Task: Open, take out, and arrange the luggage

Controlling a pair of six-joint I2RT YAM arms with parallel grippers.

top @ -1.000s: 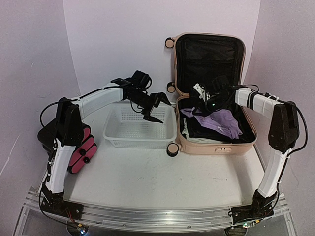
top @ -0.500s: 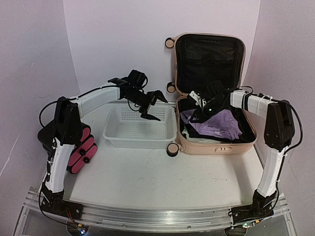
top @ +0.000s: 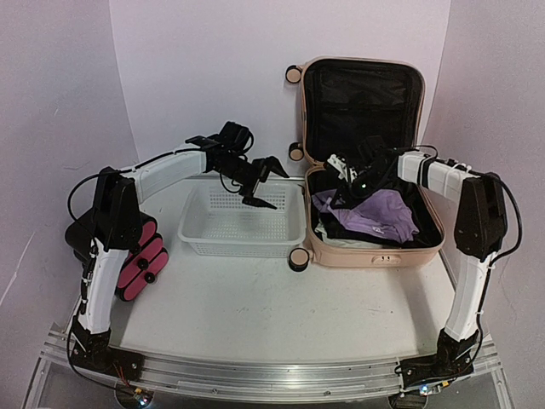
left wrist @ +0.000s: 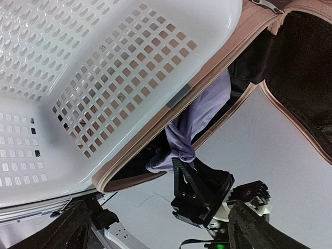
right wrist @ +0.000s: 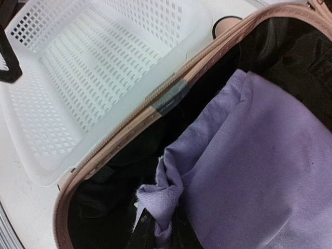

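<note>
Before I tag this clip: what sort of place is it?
Probably a staged robot test bench: a plain white table with an aluminium rail at its near edge, a seamless pale backdrop, and props, an open beige-pink suitcase holding a purple garment and a white mesh basket.

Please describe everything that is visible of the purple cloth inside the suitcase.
The purple cloth is a soft lilac garment, crumpled, lying on dark clothes in the lower half of the open beige-pink suitcase. One hemmed corner is bunched up and pinched by the right gripper, close to the wall nearest the white basket. What kind of garment it is cannot be told.
</note>
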